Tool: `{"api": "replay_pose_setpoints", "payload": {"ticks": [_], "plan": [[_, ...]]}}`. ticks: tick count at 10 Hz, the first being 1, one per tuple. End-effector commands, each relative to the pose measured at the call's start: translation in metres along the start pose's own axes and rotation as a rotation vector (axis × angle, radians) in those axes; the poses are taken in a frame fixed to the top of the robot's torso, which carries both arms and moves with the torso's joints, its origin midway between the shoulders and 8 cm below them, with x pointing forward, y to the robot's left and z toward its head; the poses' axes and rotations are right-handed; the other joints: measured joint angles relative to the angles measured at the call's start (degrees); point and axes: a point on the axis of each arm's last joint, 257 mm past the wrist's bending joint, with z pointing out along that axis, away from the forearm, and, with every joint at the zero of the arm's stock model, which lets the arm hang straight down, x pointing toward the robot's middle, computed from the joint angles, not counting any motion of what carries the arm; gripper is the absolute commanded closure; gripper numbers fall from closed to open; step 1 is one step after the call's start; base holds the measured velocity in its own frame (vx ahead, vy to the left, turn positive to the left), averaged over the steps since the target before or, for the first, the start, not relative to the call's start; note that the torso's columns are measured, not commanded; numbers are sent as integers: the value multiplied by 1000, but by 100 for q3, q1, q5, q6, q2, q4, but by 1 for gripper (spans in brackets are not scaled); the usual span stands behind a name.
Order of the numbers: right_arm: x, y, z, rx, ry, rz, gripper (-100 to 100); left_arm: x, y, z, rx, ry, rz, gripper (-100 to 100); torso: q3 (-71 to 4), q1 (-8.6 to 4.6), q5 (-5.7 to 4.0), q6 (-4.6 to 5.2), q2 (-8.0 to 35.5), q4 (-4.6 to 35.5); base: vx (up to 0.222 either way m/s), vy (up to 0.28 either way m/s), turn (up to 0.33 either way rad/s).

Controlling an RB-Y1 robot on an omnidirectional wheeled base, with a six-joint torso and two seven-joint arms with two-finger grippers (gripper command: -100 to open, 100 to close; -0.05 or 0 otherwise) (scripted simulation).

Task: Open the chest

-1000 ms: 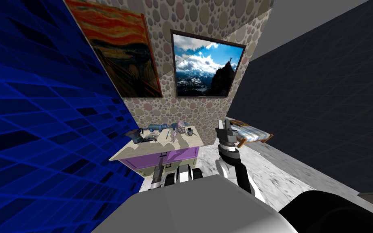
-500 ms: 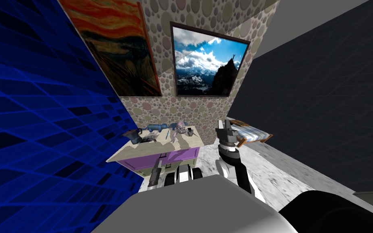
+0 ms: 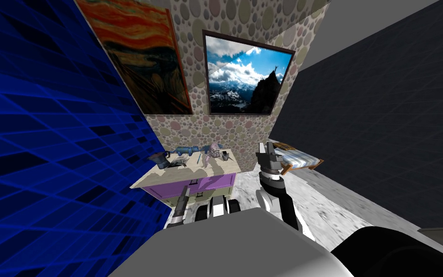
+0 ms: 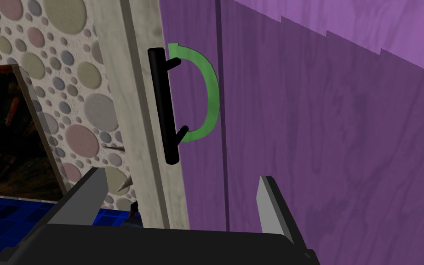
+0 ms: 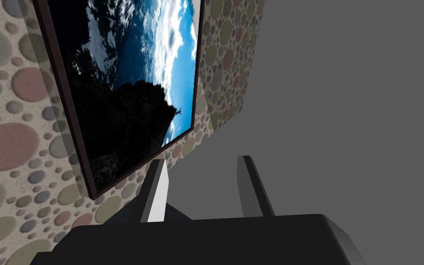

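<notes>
The chest [image 3: 167, 178] stands against the spotted wall, with a beige top and a purple drawer front [image 3: 211, 182]. Its black bar handle [image 4: 164, 106] stands off the purple front [image 4: 321, 138], with a green arc drawn behind it. My left gripper [image 4: 181, 186] is open just short of that handle, touching nothing; in the head view the left gripper [image 3: 185, 191] sits low in front of the chest. My right gripper [image 3: 265, 153] is raised to the right of the chest, and the right gripper [image 5: 204, 179] holds nothing between its parted fingers.
Several small things lie on the chest top, among them a dark jug [image 3: 159, 160] and a purple figure [image 3: 212, 151]. A blue wall [image 3: 47, 158] runs close on the left. A small bed [image 3: 300, 158] stands at the right on the grey floor [image 3: 331, 207].
My left gripper has gone from shut to open, let go of the black handle, and drawn back a little. The right arm has not moved.
</notes>
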Motion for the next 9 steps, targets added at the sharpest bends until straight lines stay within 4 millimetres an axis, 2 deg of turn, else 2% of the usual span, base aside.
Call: {"api": "replay_pose_setpoints", "payload": {"ticks": [1, 7, 8, 9], "plan": [[0, 0, 0, 0, 0, 0, 0, -1, -2, 19, 4, 2, 3, -100, -2, 7, 1, -1, -4, -1, -75, -45, 17], [0, 0, 0, 0, 0, 0, 0, 47, -10, 31, 18, -47, -116, -100, -10, 13, 3, -1, -16, -5, -17, -14, 5], [0, 0, 0, 0, 0, 0, 0, 44, -9, 31, 18, -42, -105, -100, -8, 10, 2, -1, -12, -3, 0, 0, 0], [0, 0, 0, 0, 0, 0, 0, 45, -11, 45, 17, -40, -107, -100, -8, 11, 2, -1, -13, -3, -6, 0, 22]]}}
